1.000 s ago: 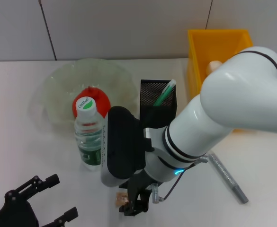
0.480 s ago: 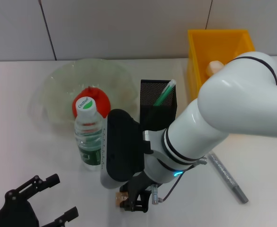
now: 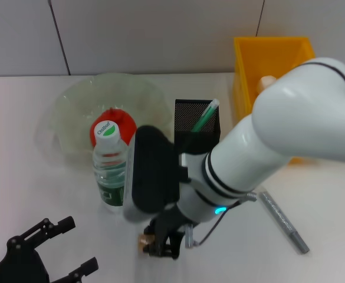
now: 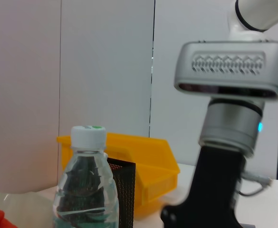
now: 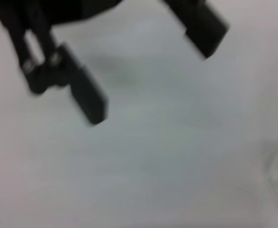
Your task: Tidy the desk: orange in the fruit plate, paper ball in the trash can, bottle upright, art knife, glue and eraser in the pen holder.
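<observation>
My right gripper point(image 3: 162, 243) hangs low over the table's front middle, and the right wrist view shows my left gripper open, with only bare table between its fingers point(image 5: 89, 100). A small tan eraser point(image 3: 143, 240) is held in my right gripper's fingertips. The bottle point(image 3: 109, 168) stands upright, its white cap also showing on the bottle point(image 4: 87, 190) in the left wrist view. The orange point(image 3: 118, 121) rests in the clear fruit plate point(image 3: 72, 106). A grey art knife point(image 3: 284, 221) lies on the table at the right. My left gripper point(image 3: 72, 247) is parked open at the front left.
The black mesh pen holder point(image 3: 187, 115) holds a green stick point(image 3: 204, 116). Behind it on the right, the yellow trash can point(image 3: 278, 50) contains a pale paper ball point(image 3: 268, 82). My right arm point(image 3: 266, 153) spans the middle of the desk.
My right gripper has shifted a little left and away from the front edge. The eraser now shows slightly farther left and back in its fingertips. The left arm has stayed still.
</observation>
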`<control>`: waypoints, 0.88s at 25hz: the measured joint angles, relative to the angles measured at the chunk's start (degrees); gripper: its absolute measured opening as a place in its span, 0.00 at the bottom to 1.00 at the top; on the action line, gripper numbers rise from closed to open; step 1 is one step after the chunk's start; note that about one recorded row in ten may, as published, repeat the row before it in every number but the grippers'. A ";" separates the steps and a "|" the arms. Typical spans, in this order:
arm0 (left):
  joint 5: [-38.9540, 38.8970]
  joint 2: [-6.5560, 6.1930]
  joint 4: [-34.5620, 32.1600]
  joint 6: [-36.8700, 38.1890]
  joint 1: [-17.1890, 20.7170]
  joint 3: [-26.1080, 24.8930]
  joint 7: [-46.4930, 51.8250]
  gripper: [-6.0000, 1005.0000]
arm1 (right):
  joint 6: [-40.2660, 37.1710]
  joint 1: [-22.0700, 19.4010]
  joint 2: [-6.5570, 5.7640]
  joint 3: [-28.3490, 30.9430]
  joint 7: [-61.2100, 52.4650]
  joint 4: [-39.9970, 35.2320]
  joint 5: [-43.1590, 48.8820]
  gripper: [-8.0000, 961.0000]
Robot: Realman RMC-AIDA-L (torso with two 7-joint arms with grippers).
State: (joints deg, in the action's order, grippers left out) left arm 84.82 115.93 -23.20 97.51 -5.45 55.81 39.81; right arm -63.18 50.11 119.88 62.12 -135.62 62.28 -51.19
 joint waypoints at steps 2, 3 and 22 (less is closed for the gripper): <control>0.00 0.05 0.00 -0.01 0.00 0.00 0.00 0.81 | -0.78 -0.15 -0.10 3.53 -0.01 0.20 -0.10 0.27; 0.00 0.05 0.00 -0.01 0.00 0.00 0.00 0.81 | -0.96 -0.15 -0.12 4.45 -0.02 0.23 -0.09 0.27; 0.00 1.79 0.16 0.24 0.45 0.00 0.07 0.81 | -17.81 -3.79 -0.61 29.33 -10.17 20.13 13.39 0.27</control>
State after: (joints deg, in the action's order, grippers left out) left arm 84.82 117.72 -23.04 97.75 -5.00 55.81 39.88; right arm -80.99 46.33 119.27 91.46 -145.80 82.42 -37.80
